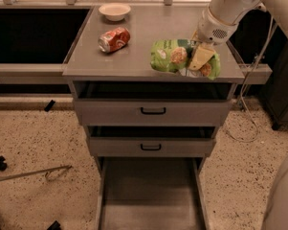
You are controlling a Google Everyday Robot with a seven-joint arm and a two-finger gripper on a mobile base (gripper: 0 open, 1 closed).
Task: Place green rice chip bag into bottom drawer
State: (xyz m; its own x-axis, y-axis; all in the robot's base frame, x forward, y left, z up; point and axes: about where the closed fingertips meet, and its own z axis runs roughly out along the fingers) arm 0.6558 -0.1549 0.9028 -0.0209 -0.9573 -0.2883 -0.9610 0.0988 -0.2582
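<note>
The bag is at the front right of the worktop, with the bottom drawer pulled out well below it. If only a crinkly corner is pinched, the bag could be dropped on the way down, knocked off the edge onto the floor, or caught on the two upper drawers in between. The hand is pressed onto the bag's right side and touching it, but how far open it is, or whether anything is actually gripped, can't be told.
</note>
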